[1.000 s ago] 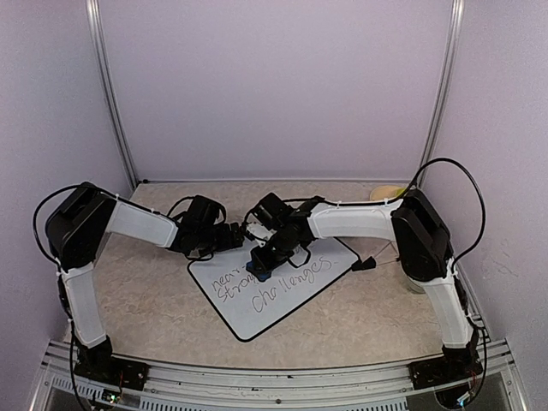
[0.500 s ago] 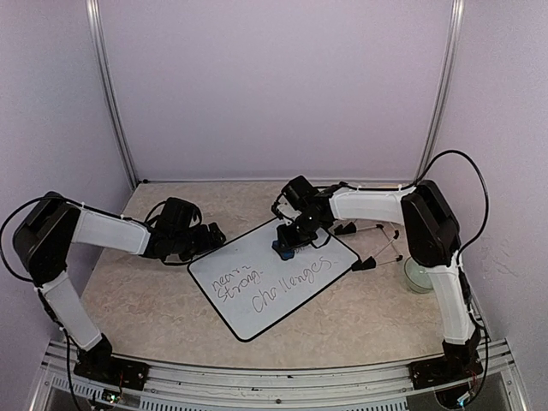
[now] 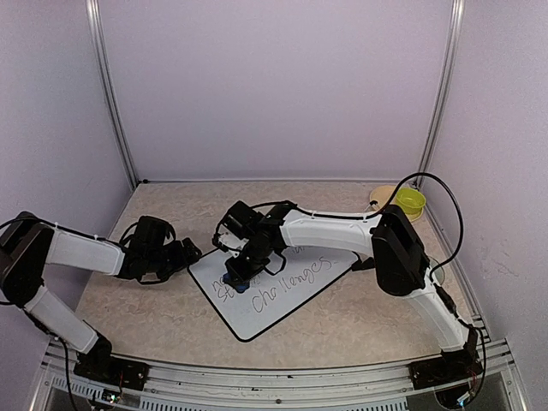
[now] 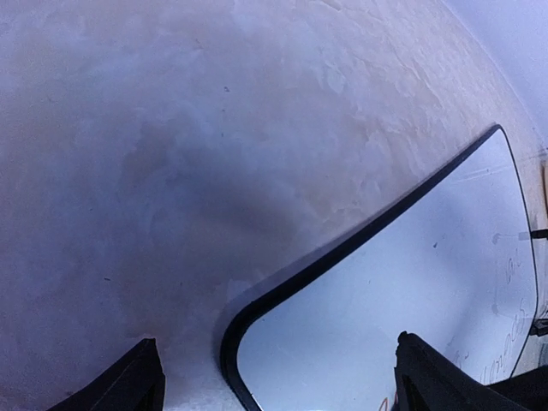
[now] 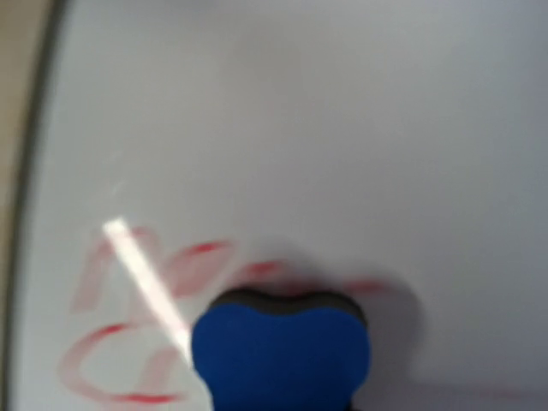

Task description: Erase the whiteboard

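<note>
Tabletop (image 3: 360, 317) surrounds whiteboard (image 3: 257, 321) overhead; right wrist shows smeared red writing (image 5: 201, 250).

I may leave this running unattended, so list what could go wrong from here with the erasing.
1. The large white black-framed whiteboard lies loose on the table; the open left gripper sits at its corner, seemingly without pinning it, so strokes may slide or turn it.
2. The red handwriting beside the blue eraser block in the right gripper looks smeared; faint streaks may remain.
3. The dark handwriting nearer the arms is untouched and could be missed.
</note>
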`<act>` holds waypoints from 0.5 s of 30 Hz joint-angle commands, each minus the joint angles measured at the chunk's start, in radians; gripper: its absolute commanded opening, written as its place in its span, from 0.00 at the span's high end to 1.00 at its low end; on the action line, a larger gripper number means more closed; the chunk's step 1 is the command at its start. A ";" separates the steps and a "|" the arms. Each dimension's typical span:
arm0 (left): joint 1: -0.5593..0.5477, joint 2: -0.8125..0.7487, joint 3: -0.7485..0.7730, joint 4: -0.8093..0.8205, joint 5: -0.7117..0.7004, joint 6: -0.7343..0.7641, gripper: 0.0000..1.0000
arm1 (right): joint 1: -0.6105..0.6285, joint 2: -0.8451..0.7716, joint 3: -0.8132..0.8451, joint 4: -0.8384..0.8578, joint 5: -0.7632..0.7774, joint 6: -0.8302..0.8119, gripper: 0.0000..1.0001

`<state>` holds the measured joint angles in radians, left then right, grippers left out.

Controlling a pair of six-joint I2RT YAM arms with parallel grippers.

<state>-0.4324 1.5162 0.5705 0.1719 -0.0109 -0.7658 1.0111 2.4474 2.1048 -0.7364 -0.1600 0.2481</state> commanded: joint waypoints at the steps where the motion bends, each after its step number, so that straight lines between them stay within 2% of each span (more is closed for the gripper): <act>1: 0.017 -0.089 -0.029 0.038 -0.007 -0.023 0.09 | 0.052 0.044 0.055 -0.102 -0.038 -0.022 0.72; 8: 0.018 -0.148 -0.056 0.024 -0.015 -0.032 0.09 | -0.028 0.033 0.040 -0.119 0.198 0.027 0.71; 11: 0.017 -0.171 -0.069 0.022 -0.017 -0.040 0.09 | -0.047 0.044 0.065 -0.119 0.224 0.017 0.71; 15: 0.017 -0.195 -0.083 0.016 -0.028 -0.043 0.09 | -0.012 0.112 0.171 -0.161 0.222 -0.014 0.71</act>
<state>-0.4198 1.3533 0.5056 0.1860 -0.0174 -0.8005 0.9821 2.4805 2.1876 -0.8318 -0.0074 0.2543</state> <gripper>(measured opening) 0.908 0.290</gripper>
